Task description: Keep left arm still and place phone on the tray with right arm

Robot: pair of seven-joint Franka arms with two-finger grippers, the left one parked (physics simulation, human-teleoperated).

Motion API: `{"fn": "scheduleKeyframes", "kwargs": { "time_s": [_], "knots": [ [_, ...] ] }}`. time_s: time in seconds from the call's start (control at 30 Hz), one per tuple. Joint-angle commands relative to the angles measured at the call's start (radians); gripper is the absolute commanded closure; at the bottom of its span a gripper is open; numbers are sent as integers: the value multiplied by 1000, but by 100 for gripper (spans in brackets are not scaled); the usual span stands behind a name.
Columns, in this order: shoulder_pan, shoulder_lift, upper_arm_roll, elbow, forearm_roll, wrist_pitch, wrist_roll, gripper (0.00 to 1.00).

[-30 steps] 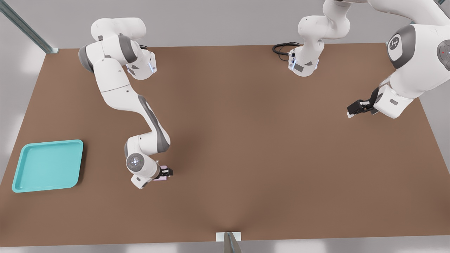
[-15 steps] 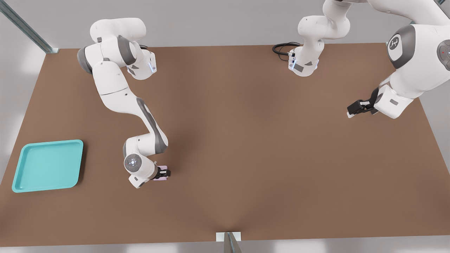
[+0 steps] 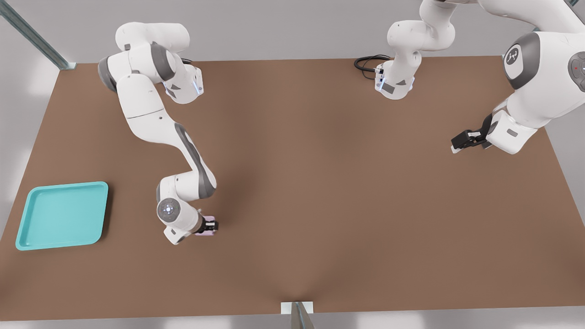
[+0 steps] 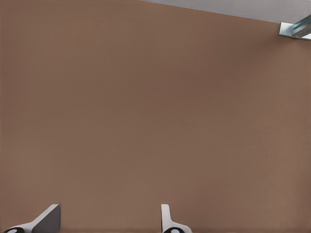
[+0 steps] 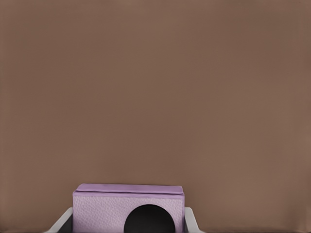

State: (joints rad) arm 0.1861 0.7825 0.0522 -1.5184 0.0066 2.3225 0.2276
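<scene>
Only bare tray, phone clamped in hand, well apart.

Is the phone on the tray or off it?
Off. The phone sits in the gripper over the table, apart from the tray.

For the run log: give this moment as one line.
gripper: shut on phone | phone: over bare table | tray: at front view's left, nothing in it
</scene>
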Motion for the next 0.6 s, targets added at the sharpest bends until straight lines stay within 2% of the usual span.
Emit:
{"fn": "scheduleKeyframes", "kwargs": {
  "time_s": [0.0,0.13,0.23,0.47,0.57],
  "knots": [
    [-20,-25,0,1,-8,-54,-20,27],
    [-108,-106,0,0,-8,-150,-94,27],
    [-232,-138,0,-2,-7,-209,-263,27],
    [-516,-157,0,-11,-7,-252,-672,27],
    [-574,-149,-2,-6,-8,-249,-728,27]
  ]
}}
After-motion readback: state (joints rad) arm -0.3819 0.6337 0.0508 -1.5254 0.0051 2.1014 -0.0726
